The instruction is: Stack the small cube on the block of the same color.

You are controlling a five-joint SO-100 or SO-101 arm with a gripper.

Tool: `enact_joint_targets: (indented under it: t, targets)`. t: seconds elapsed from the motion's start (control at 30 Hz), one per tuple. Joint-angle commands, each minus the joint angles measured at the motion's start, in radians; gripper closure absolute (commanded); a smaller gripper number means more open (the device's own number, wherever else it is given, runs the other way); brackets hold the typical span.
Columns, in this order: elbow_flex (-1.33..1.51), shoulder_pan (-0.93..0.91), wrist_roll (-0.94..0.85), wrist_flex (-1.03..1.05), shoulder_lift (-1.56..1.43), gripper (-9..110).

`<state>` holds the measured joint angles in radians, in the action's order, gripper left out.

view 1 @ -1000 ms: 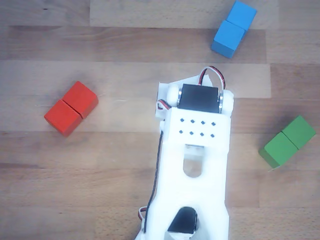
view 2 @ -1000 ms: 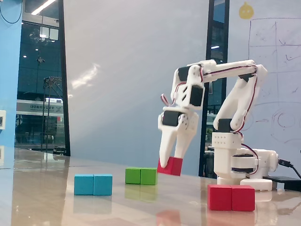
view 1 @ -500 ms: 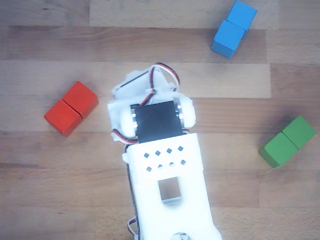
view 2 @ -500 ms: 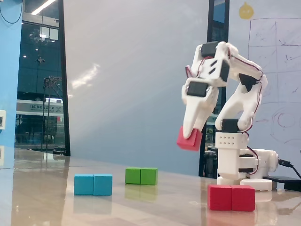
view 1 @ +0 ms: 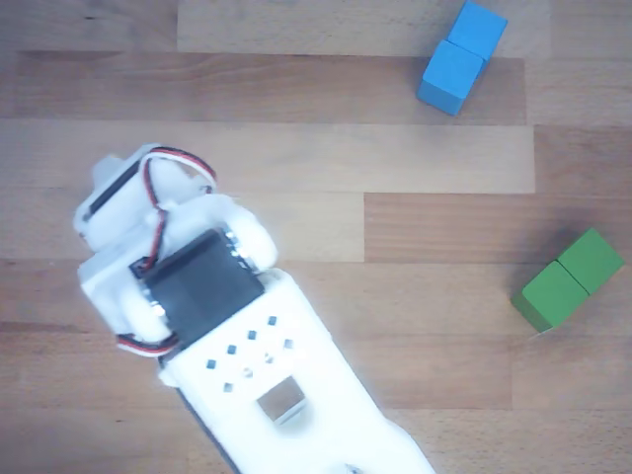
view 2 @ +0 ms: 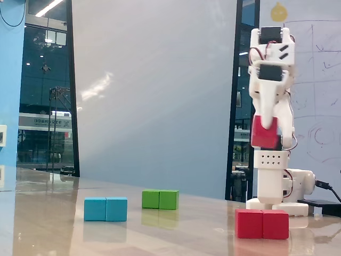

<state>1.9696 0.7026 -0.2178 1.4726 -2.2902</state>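
Observation:
In the fixed view the small cube (view 2: pixel 259 138), red and plain-faced, hangs high in the air with my gripper (view 2: pixel 274 132) shut on it and pointing down. The red block (view 2: pixel 262 224), two cubes long with a seam, lies on the table directly below, well apart from the cube. In the other view, which looks straight down, the white wrist body (view 1: pixel 212 316) fills the lower left. It hides the fingers, the small cube and the block there.
A blue two-cube block (view 1: pixel 460 57) (view 2: pixel 105 209) and a green two-cube block (view 1: pixel 568 279) (view 2: pixel 160 199) lie apart from the arm on the wooden table (view 1: pixel 326 158). The arm's base (view 2: pixel 277 192) stands just behind the red block in the fixed view.
The arm has lifted the small cube and swung it across from near the green block to above the red block. In the other view the wrist moved left and now covers the red block.

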Motion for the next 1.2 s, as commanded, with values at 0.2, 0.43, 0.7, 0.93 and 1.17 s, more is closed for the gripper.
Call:
enact_joint_targets:
  t: [0.2,0.43,0.7,0.93,1.17]
  targets:
    - [-0.11,0.106,0.005,-0.11,0.146,87]
    - [-0.107,0.103,0.005,-0.167,0.252,87]
    - [-0.095,0.054,0.003,-0.241,0.337,87]
    - [-0.095,0.0,-0.014,-0.284,0.407,87]
    - [-0.094,-0.035,-0.037,-0.296,0.426,87]
